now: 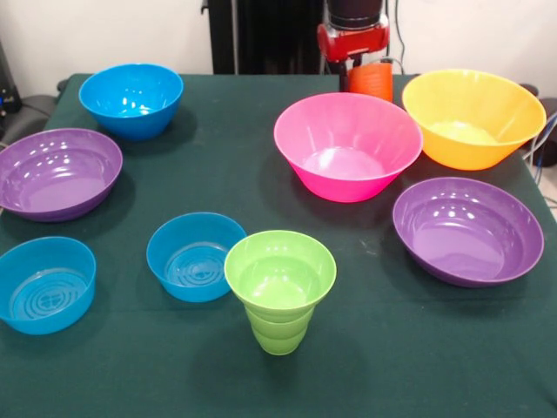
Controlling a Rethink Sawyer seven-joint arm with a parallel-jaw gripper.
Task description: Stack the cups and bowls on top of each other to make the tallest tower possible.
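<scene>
Claw [370,74] at far edge, closed on orange cup [372,80] behind pink bowl [347,145]. Yellow-orange bowl [473,117] far right, purple bowl [467,229] nearer. Lime green cup [278,330], near centre. Blue bowls [195,256] left.

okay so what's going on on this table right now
Nothing is stacked yet. The bowls sit apart on the green table: pink bowl, yellow-orange bowl, two purple, three blue. The green cup stands upright near the front. The robot arm is at the far side over the orange cup; its pincer isn't clearly visible.
</scene>
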